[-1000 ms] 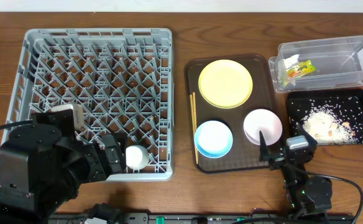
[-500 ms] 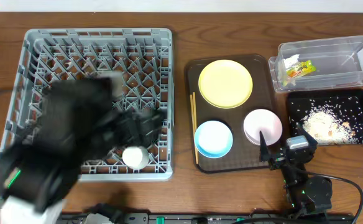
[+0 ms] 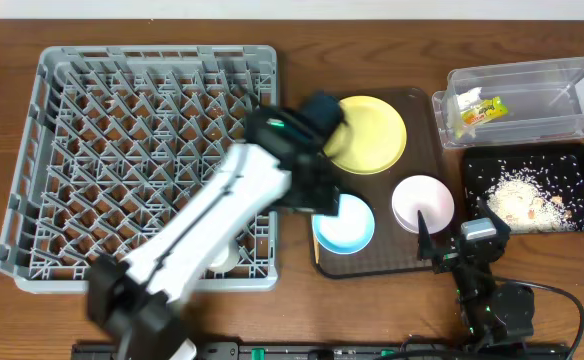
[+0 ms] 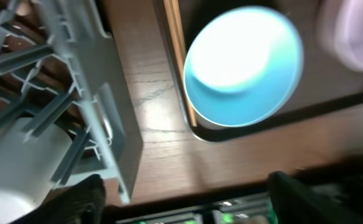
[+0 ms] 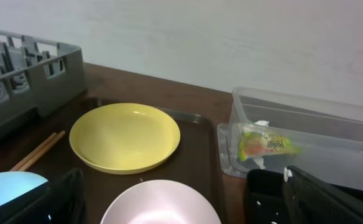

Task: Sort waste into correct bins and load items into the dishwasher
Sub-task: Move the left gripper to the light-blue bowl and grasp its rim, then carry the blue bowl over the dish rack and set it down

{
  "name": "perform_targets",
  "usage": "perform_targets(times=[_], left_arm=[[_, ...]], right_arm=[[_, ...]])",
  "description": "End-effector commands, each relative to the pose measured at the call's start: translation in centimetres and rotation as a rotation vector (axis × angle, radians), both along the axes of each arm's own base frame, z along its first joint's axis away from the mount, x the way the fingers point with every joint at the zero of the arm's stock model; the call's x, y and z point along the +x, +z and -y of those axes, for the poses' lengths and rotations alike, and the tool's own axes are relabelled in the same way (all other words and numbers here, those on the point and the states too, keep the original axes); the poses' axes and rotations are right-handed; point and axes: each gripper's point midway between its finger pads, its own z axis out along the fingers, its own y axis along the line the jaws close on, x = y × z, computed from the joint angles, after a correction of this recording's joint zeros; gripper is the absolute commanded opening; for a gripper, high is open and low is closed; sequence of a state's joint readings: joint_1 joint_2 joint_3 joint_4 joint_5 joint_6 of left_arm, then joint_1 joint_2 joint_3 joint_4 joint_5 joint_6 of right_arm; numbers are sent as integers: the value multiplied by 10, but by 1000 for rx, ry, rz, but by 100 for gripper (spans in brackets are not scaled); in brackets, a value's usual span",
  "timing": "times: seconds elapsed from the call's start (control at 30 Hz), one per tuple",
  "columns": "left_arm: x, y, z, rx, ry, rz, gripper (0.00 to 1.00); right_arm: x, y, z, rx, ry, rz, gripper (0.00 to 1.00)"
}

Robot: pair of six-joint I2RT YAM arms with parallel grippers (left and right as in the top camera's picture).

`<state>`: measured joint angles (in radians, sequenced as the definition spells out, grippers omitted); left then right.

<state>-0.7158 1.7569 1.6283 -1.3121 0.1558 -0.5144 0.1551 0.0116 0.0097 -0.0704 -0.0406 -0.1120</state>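
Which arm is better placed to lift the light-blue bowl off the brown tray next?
Left. The left tool hangs open right by the light-blue bowl, which is in plain sight in its wrist view. The right tool sits farther off, facing the white bowl instead.

Overhead looks straight down; both wrist views share the light-blue bowl (image 4: 240,68)

Grey plastic rack (image 3: 122,120), glossy blue bowl (image 4: 240,65), wood table (image 3: 292,300).
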Motion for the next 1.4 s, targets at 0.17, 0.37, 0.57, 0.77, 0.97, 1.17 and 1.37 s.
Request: perform_targets(times=[0.17, 0.37, 0.57, 0.77, 0.97, 1.17, 1.37], left_arm=[[4, -48, -8, 223, 68, 39, 76], [-10, -91, 6, 124, -4, -26, 75], [-5, -106, 10, 90, -39, 5, 59], [6, -111, 21, 44, -45, 53, 36], [-5, -127, 10, 72, -46, 24, 37], [-5, -135, 11, 60, -45, 35, 27], [-4, -131, 21, 9, -42, 29, 6]], right_arm=[[1, -1, 5, 10, -22, 0, 99], [1, -1, 5, 9, -22, 0, 99], [1, -1, 5, 10, -22, 0, 99], [1, -1, 5, 9, -22, 0, 99], [1, -1, 5, 10, -22, 0, 99], [1, -1, 5, 10, -22, 0, 99], [1, -1, 5, 10, -22, 0, 99]])
